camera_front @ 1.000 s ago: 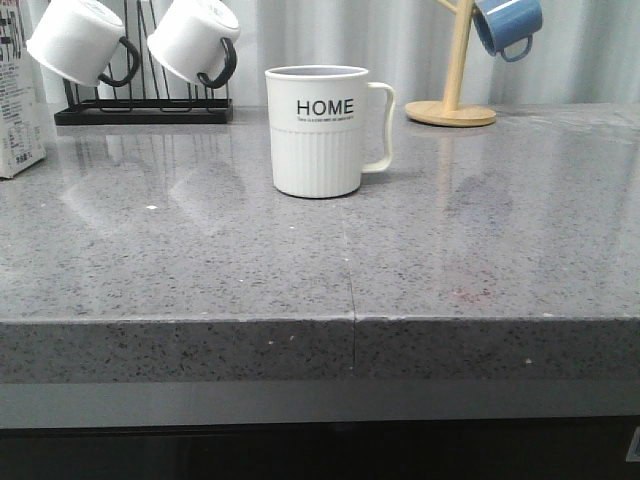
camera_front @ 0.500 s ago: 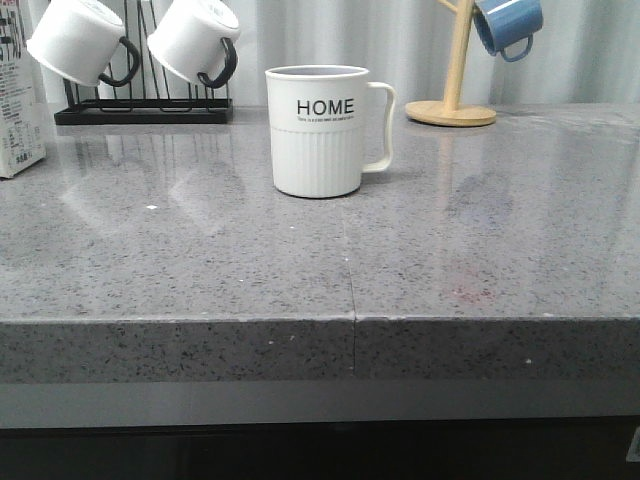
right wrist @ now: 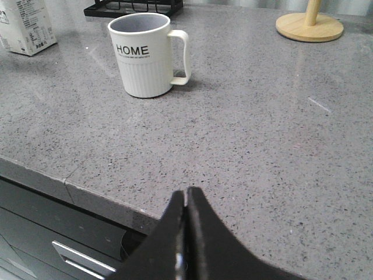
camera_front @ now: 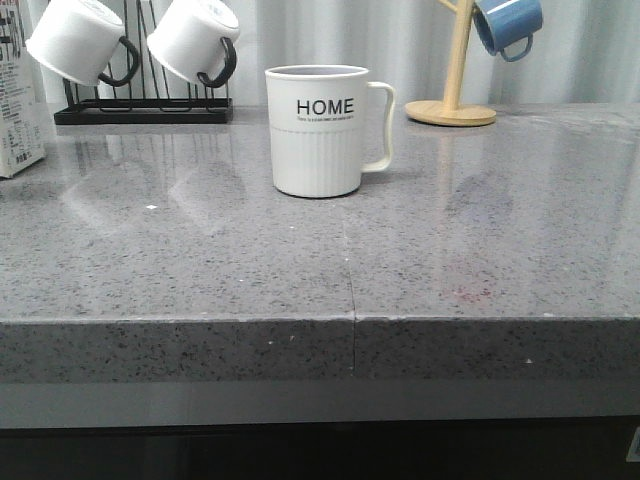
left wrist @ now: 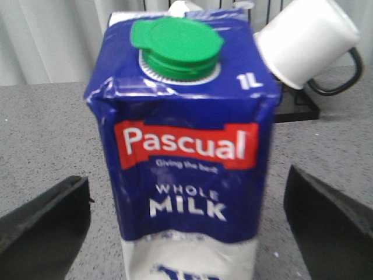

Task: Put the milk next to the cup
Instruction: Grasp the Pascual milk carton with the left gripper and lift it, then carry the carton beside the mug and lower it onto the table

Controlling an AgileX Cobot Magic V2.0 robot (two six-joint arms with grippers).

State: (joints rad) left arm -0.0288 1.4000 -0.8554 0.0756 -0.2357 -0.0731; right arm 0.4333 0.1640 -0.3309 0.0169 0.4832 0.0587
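Far left on the counter [camera_front: 200,260], the milk [camera_front: 18,100] stands upright, well apart from the cup [camera_front: 318,130] at centre. The left gripper [left wrist: 186,233] is spread wide either side of the carton, not touching. The right gripper [right wrist: 185,233] hangs over the near edge, fingers pressed together.

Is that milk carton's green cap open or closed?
Closed. In the left wrist view the green cap lies flat over the spout on top of the milk carton, which stands upright.
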